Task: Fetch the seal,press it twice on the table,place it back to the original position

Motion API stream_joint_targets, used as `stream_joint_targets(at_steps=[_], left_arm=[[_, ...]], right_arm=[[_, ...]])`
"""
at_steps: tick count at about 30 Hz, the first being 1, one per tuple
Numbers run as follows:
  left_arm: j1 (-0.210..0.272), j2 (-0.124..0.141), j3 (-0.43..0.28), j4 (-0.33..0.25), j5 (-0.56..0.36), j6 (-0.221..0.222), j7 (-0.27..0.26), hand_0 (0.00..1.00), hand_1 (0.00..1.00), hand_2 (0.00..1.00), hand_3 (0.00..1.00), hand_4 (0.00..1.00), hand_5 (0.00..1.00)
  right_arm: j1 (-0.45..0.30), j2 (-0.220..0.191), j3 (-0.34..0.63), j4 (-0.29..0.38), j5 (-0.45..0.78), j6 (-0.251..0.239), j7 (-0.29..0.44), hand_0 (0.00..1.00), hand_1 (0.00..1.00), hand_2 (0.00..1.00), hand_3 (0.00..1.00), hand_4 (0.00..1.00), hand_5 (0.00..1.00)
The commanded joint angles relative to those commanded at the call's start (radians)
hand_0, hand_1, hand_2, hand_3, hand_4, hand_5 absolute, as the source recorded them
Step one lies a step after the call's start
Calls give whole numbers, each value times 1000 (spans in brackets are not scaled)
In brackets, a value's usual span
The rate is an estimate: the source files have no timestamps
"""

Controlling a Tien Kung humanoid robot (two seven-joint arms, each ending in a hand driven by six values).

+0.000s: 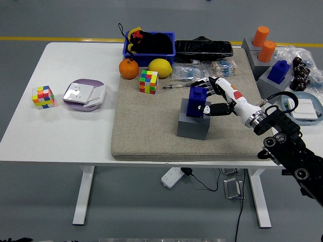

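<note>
Right hand [208,98] around seemingly upright seal [197,101]

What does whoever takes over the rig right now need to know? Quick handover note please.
Right hand: fingers closed around the blue seal, which sits on its grey block on the mat.
Left hand: not in view.
Done: seal reached and gripped. Whether any presses have been made cannot be told from this view.
Left: at least release on the block; if presses are not done, lift the seal, press twice on the table, then put it back on the block.
</note>
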Motion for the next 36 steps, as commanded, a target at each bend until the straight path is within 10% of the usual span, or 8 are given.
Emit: stream_joint_targets(at_steps=[15,36], left_arm=[[3,0,0,0,3,0,0,820,817,790,836,807,408],[3,-1,-4,-1,14,0,1,820,816,790,835,807,409]], right_arm=[[-74,-68,179,78,-17,7,-7,480,393,365,370,656,2],[-123,-59,173,-146,-21,-14,14,482,390,362,365,652,2]])
